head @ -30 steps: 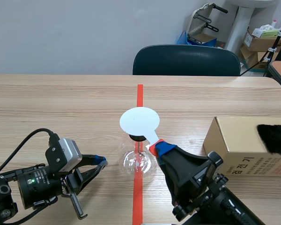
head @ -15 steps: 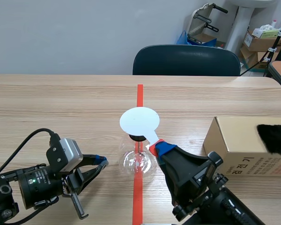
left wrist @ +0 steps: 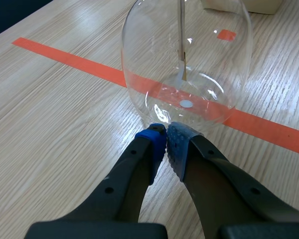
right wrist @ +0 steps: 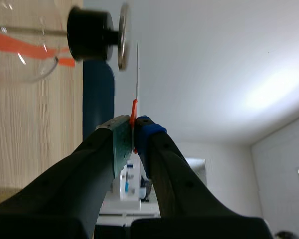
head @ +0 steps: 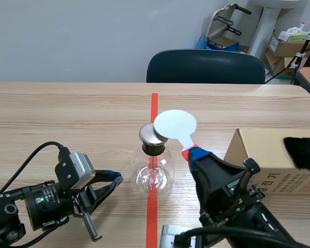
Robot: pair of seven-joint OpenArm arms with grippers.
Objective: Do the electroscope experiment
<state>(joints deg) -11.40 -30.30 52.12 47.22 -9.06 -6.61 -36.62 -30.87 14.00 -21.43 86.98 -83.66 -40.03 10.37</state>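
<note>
A glass flask (head: 155, 174) is seen upright on the wooden surface (head: 67, 113), set on the tape (head: 154, 103) line near the middle. Its neck is closed by a black stopper (head: 155, 149), and a round metal plate (head: 149, 133) is carried on top. Inside the glass a thin rod (left wrist: 182, 30) is seen hanging.

The left jaws are clenched on nothing. In the left wrist view the two blue pads (left wrist: 152, 145) are pressed together, with their tips held low at the wall of the flask (left wrist: 187, 64), near its base. The glass is not touched. The left arm (head: 41, 204) is laid low over the surface.

The right jaws are closed on the red handle (right wrist: 133, 117) of a white paddle (head: 174, 123), which is pinched between the pads. In the scene view the paddle's disc is seen over the plate's right rim. In the right wrist view the paddle (right wrist: 137, 69) is shown edge-on and parallel to the plate (right wrist: 123, 35), with a narrow gap left between them.

A cardboard box (head: 263, 155) is placed well to the right of the flask, with black fur (head: 302, 152) laid on it. A dark chair (head: 205, 66) is seen behind the surface.
</note>
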